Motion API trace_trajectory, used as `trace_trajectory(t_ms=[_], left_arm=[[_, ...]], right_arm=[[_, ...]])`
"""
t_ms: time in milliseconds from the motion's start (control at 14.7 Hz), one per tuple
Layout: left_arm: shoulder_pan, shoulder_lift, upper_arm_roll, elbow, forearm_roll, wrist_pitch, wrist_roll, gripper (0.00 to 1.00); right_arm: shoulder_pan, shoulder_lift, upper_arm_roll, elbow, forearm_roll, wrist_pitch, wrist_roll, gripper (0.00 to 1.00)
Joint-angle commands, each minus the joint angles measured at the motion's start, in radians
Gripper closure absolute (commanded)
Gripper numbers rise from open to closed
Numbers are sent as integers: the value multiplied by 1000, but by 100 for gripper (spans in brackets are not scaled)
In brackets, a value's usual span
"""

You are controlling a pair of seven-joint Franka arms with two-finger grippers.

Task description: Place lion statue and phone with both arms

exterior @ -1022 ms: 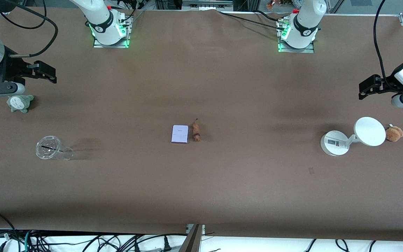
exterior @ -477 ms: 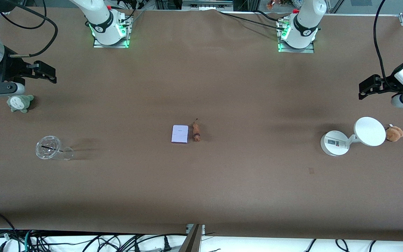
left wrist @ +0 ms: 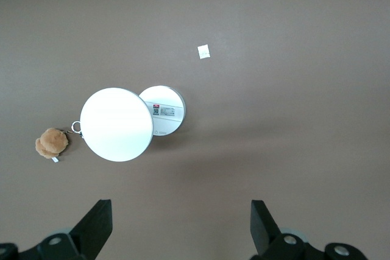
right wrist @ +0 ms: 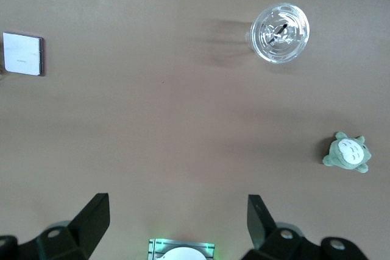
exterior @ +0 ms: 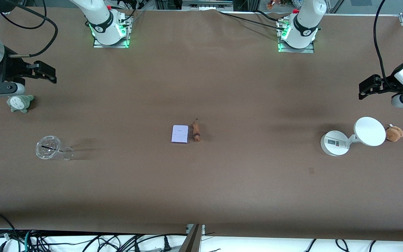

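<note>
At the middle of the tabletop [exterior: 222, 182] lay the phone [exterior: 180, 134], flat, with the lion statue [exterior: 196, 132] just beside it toward the left arm's end, also on its side. We judged the pair sat there so that either arm could reach them, since neither was gripped and the task had not yet begun on them.

We held the left gripper [exterior: 365, 90] up over the left arm's end of the tabletop, above the white stand [exterior: 334, 142] with its tilted disc [exterior: 369, 131] and the small plush toy [exterior: 394, 133] beside that disc. Its jaws were spread wide with nothing between them, as the left wrist view showed.

We held the right gripper [exterior: 49, 74] over the right arm's end, near the grey-green plush [exterior: 20, 103]. Its jaws were likewise spread and empty. Both arms seemed to us parked out wide, leaving the centre unobstructed.

One container was present: a clear plastic cup [exterior: 51, 148] standing upright, nearer the front camera than the grey-green plush. A dark slender thing showed through its mouth; we could not tell what it was.
</note>
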Motion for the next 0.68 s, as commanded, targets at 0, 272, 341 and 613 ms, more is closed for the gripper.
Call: trace_trajectory(t_ms=[0, 272, 341, 613], left_arm=[[0, 7, -3, 25, 15, -17, -3, 0], [0, 7, -3, 25, 15, -17, -3, 0], [0, 7, -3, 25, 15, -18, -3, 0], [-15, 28, -15, 36, -81, 14, 12, 0]], right_arm=[[-2, 10, 0, 24, 4, -10, 1, 0], [-2, 10, 0, 24, 4, -10, 1, 0], [-2, 10, 0, 24, 4, -10, 1, 0], [-2, 10, 0, 24, 4, -10, 1, 0]])
